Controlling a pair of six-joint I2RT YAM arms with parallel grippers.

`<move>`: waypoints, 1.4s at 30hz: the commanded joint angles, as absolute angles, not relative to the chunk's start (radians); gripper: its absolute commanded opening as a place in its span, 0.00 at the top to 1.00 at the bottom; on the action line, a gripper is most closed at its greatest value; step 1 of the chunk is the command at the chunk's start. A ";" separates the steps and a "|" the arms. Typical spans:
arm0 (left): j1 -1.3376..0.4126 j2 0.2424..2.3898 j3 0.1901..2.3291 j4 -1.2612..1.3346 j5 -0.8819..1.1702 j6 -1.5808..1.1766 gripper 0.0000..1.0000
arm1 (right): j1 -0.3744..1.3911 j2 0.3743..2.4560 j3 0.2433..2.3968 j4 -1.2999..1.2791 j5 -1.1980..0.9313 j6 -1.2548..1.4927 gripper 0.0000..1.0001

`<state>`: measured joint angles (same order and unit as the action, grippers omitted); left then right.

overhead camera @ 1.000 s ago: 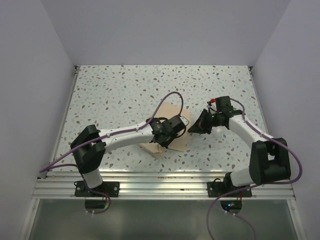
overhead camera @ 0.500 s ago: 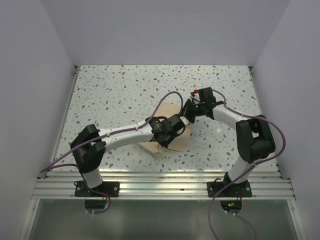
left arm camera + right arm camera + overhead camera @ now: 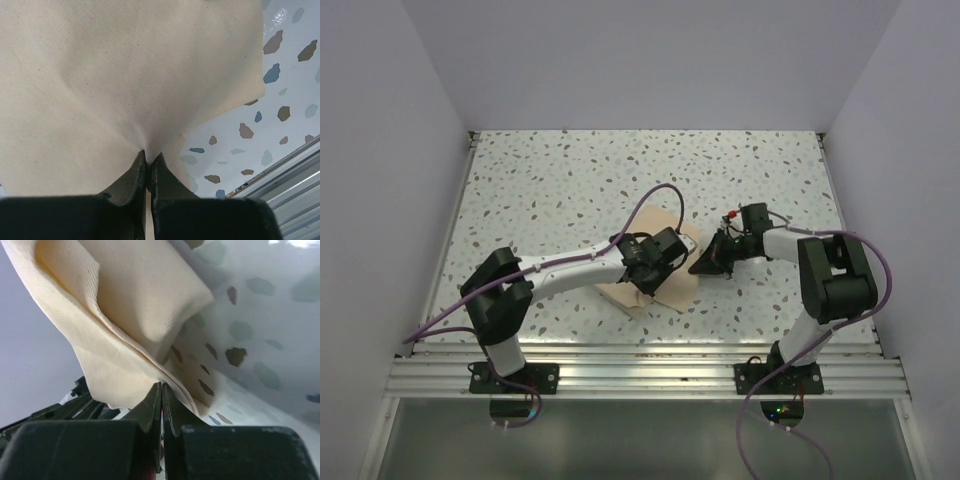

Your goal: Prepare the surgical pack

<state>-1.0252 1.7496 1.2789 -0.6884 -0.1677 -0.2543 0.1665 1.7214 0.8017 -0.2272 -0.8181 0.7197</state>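
The surgical pack (image 3: pixel 672 288) is a tan cloth bundle in the middle of the speckled table (image 3: pixel 570 180); the tray and instruments are hidden inside. My left gripper (image 3: pixel 655 265) sits on top of it. In the left wrist view the left gripper (image 3: pixel 148 154) is shut, pinching a pucker of the cloth (image 3: pixel 125 75). My right gripper (image 3: pixel 702 263) is at the bundle's right edge. In the right wrist view the right gripper (image 3: pixel 161 386) is shut on the edge of a folded cloth layer (image 3: pixel 135 295) lifted off the table.
An aluminium rail (image 3: pixel 650 365) runs along the near table edge and shows in the left wrist view (image 3: pixel 290 170). A purple cable (image 3: pixel 655 195) loops over the left arm. White walls enclose the table on three sides.
My right gripper swung in toward the bundle's far right corner, then came nearer and lower to its right edge. The right arm folded tighter. The left arm barely moved.
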 commanded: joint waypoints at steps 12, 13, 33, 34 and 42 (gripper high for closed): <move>-1.005 1.715 1.307 -0.675 -0.091 -0.212 1.00 | 0.207 1.434 0.769 -0.338 -0.775 0.742 1.00; -1.003 1.715 1.318 -0.680 -0.086 -0.213 1.00 | 0.210 1.424 0.744 -0.322 -0.773 0.767 1.00; -0.996 1.666 1.419 -0.716 -0.005 -0.192 1.00 | 0.354 1.571 0.716 0.053 -0.710 0.937 1.00; -0.996 1.664 1.419 -0.712 -0.005 -0.187 1.00 | 0.360 1.588 0.713 0.090 -0.713 0.978 1.00; -0.996 1.683 1.448 -0.696 0.067 -0.175 1.00 | 0.416 1.618 0.672 0.399 -0.658 1.164 1.00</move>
<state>-0.9867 1.7256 1.3762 -0.7498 -0.0334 -0.1932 0.3996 1.6165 0.6754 0.1627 -0.6971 1.0546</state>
